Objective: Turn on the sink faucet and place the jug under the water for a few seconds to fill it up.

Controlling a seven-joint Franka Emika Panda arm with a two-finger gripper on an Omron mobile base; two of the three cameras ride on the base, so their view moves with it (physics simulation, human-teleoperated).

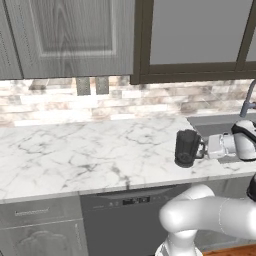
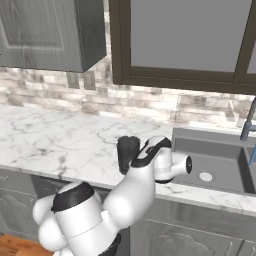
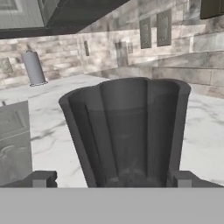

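Note:
The dark grey jug (image 1: 187, 147) stands upright on the marble counter, just left of the sink (image 1: 216, 125). My gripper (image 1: 206, 148) reaches it from the sink side and is open. In the hand view the jug (image 3: 127, 131) sits between my gripper's (image 3: 113, 180) fingertips (image 3: 43, 179), with a gap on the left side only. My arm hides part of the jug (image 2: 127, 148) in the right base view. The faucet (image 2: 248, 120) rises behind the sink (image 2: 215, 150). A thin light-blue line of water (image 2: 252, 155) drops into the bowl at the picture's right edge.
The marble counter (image 1: 75, 155) runs far to the left of the jug. Wall cupboards (image 1: 75, 35) hang above a tiled backsplash with two outlets (image 1: 92, 86). A grey cylinder (image 3: 34, 68) stands far down the counter. Below the counter edge is a dishwasher front (image 1: 130, 215).

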